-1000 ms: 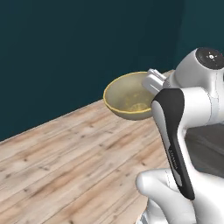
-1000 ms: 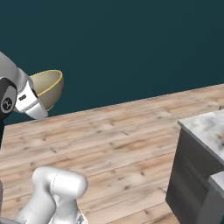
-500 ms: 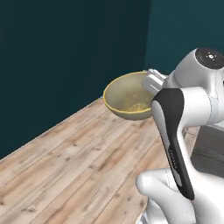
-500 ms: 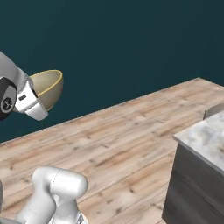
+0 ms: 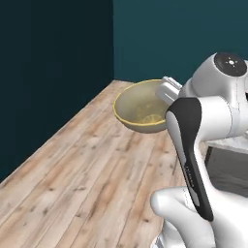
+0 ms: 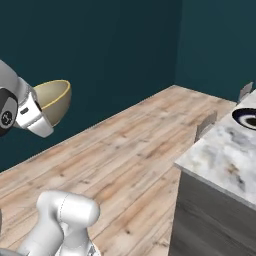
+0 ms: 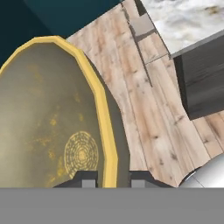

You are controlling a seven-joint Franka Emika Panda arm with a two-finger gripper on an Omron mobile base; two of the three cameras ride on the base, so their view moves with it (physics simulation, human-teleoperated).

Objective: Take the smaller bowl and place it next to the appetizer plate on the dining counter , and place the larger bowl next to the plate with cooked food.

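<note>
My claw (image 7: 108, 179) is pinched nearly shut on the golden rim of the wide, rounded yellowish-tan bowl (image 5: 140, 106), one dark finger tip inside the wall and the other outside it, so the rim runs up between them in the hand view. I hold that larger bowl in the air, well above the pale wooden plank floor (image 5: 92, 174), and it touches nothing but my fingers. In the left base view the bowl (image 5: 140, 106) sits just to the left of my white upper arm, its mouth tilted up and toward the camera, with a faint round pattern on its speckled inside. In the right base view the same bowl (image 6: 54, 100) shows from the side, tipped so that its mouth faces left, just right of my wrist. Taking the bowl as the landmark, the long white-grey marble desk with brown veins on a plain grey base (image 6: 220, 155) stands well apart from it, far to its right and lower, across a stretch of bare floor. On the far end of that desk, at the right edge of the right base view, lies the dark, almost black round plate (image 6: 247, 118), cut by the frame so I cannot tell what it carries. Behind the bowl stands a dark teal wall (image 6: 100, 50).
</note>
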